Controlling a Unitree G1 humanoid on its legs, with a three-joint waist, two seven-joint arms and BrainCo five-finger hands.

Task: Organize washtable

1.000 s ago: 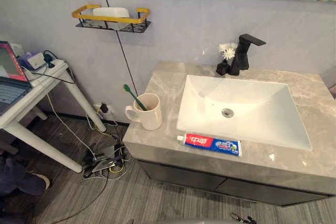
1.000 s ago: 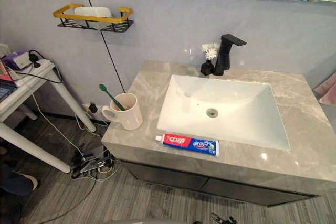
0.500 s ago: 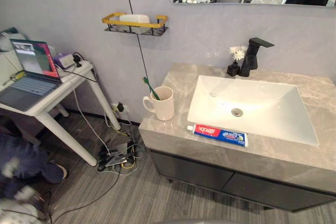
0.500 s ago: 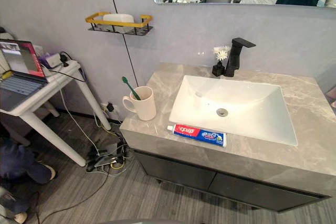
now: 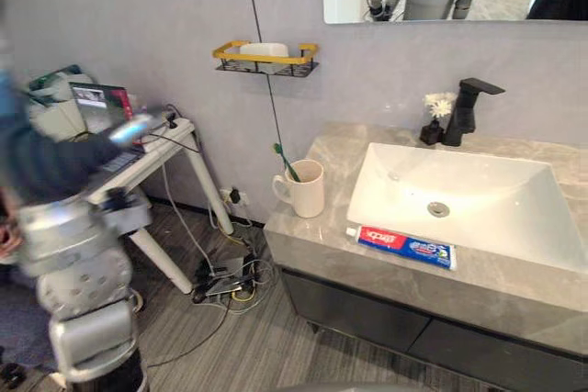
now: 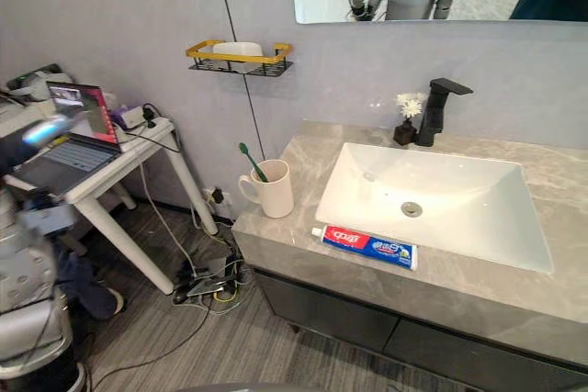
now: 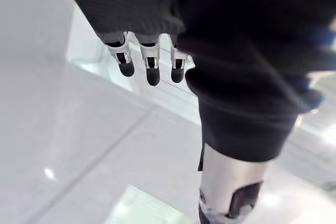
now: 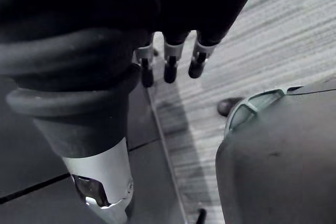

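Toothpaste (image 5: 405, 246) flat on washtable (image 5: 317, 231) front edge, just before sink (image 5: 514, 227) | toothbrush (image 5: 285, 160) in mug (image 5: 308, 188) | left hand (image 7: 153, 72) fingers loosely straight, empty | right hand (image 8: 170, 69) likewise, above floor (image 8: 252, 51)

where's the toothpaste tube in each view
Left eye view: toothpaste tube right of centre, on the counter before the sink.
Right eye view: toothpaste tube near centre, same spot.
Left wrist view: left hand below a pale ceiling.
Right wrist view: right hand over grey floor.
Landmark: white mug left of it.
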